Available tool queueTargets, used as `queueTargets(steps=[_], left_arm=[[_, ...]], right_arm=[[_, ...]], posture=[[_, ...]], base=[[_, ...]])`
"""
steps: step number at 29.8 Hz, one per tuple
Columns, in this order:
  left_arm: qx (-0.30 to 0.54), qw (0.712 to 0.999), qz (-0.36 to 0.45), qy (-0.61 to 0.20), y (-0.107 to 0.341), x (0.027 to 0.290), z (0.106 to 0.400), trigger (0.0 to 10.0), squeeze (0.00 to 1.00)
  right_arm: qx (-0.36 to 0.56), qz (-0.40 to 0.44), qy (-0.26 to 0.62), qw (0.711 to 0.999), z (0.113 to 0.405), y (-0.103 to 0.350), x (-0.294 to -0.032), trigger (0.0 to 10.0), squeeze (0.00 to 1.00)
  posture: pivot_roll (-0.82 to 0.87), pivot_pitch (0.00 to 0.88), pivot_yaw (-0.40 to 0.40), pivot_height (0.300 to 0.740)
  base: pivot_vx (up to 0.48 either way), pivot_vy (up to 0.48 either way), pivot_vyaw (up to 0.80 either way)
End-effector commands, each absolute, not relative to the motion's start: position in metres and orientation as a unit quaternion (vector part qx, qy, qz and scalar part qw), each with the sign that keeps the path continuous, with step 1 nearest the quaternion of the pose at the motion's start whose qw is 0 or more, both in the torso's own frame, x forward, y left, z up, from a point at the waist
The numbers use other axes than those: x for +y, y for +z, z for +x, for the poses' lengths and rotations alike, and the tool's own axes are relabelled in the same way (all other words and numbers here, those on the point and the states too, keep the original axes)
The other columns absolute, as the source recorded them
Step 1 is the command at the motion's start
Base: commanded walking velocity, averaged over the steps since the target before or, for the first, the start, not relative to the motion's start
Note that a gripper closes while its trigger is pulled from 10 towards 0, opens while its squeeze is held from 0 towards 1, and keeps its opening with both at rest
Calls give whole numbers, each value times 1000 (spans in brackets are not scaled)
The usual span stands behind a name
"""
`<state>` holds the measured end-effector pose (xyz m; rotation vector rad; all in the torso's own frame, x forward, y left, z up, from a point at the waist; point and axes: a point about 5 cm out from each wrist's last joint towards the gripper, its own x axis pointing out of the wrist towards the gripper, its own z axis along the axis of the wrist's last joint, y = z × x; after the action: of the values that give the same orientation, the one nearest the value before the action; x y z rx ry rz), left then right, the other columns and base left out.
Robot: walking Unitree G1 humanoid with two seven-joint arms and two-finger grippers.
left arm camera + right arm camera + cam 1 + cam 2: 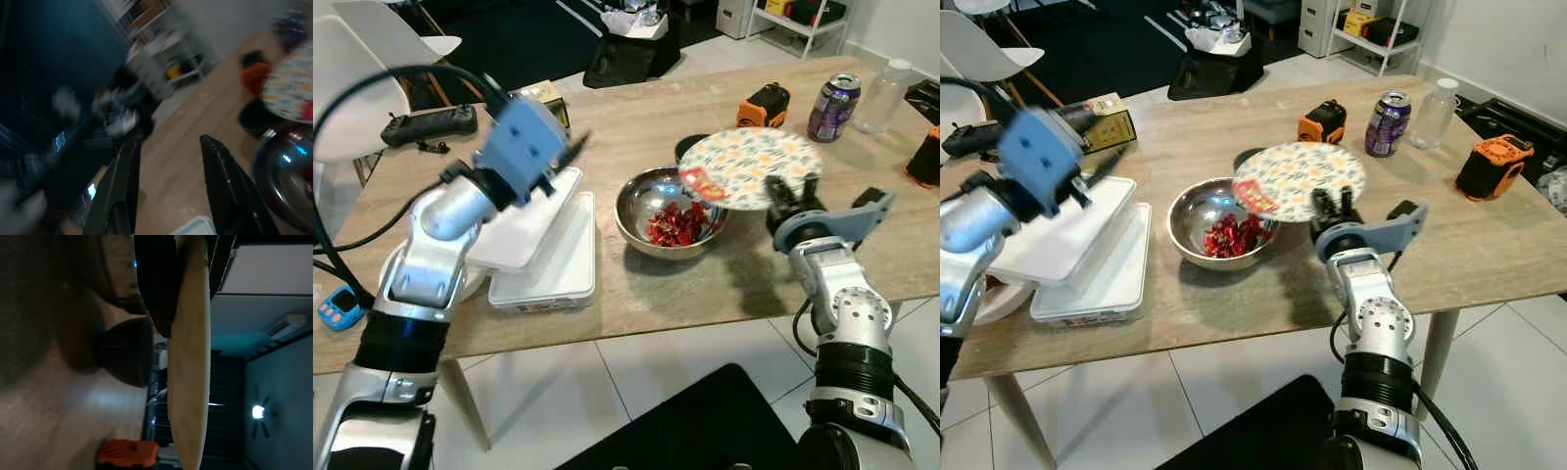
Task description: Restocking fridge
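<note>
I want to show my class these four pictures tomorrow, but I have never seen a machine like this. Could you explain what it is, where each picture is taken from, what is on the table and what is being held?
This is a humanoid robot with two silver arms, each ending in a gripper of two black fingers. The two wide pictures come from cameras in its head, looking down at a wooden table. The other two come from cameras on its wrists, looking along the fingers.

On the table are a metal bowl holding red wrapped items, white lidded containers, a purple drink can, a clear bottle and orange-and-black devices.

The right gripper holds a flowered plate by its edge, above the bowl. The left gripper is open, raised over the containers; its picture is blurred.
</note>
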<state>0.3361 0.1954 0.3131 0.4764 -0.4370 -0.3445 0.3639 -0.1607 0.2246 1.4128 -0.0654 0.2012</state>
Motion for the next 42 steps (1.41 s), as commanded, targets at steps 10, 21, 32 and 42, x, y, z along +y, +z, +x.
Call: queueTargets(steps=[10,21,32,42], left_arm=[[-89,948,-178,-247,305,176,336,10000,0],[-10,907,-289,-307,291,168,323,10000,0],[-24,867,-401,-294,292,167,324,10000,0],[-26,857,-420,-296,297,166,327,10000,0]], right_arm=[[-24,648,219,729,350,248,-120,10000,0],[-25,645,252,721,342,256,-115,10000,0],[-7,667,270,694,335,257,-99,10000,0],[37,676,298,673,319,250,-74,10000,0]], posture=[[52,174,41,737],[45,176,44,737],[44,168,39,737],[34,161,39,737]], base=[[0,0,0],[0,0,0],[0,0,0],[0,0,0]])
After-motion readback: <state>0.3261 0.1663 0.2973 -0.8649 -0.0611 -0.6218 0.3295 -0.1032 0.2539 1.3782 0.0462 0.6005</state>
